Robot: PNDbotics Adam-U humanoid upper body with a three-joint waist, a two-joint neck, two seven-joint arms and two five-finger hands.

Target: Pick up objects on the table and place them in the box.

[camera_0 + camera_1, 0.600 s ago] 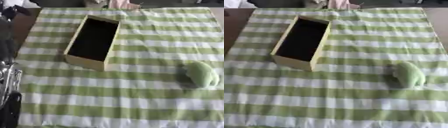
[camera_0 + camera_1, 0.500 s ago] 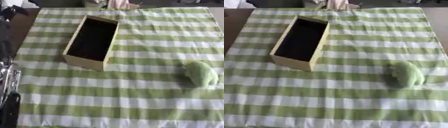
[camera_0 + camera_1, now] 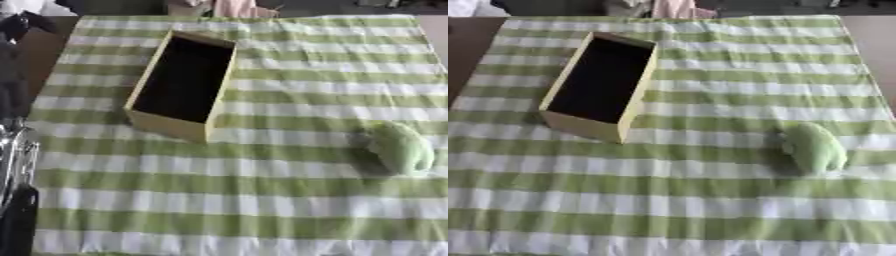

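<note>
Box [image 3: 182, 85], a long open-topped rectangular one with pale yellow walls and a dark inside, lies on the left half of a green-and-white striped cloth [image 3: 262, 195] that covers the table. No contents can be made out in its dark inside. The only loose object in sight is a soft, rounded, light-green lump [image 3: 814, 148], perhaps a plush toy, resting on the cloth well to the right of the box and a little nearer the robot.

Compared with half a second earlier, the box and the lump lie just as they did; only the view has tilted slightly. Judging from this, no pick-up has begun.

A dark arm with silver parts [image 3: 17, 200] shows at the left edge, but only part of its hand is visible, so the state of the fingers cannot be told. Nothing lies between lump and box. Pink fabric [image 3: 234, 7] shows beyond the far edge.
</note>
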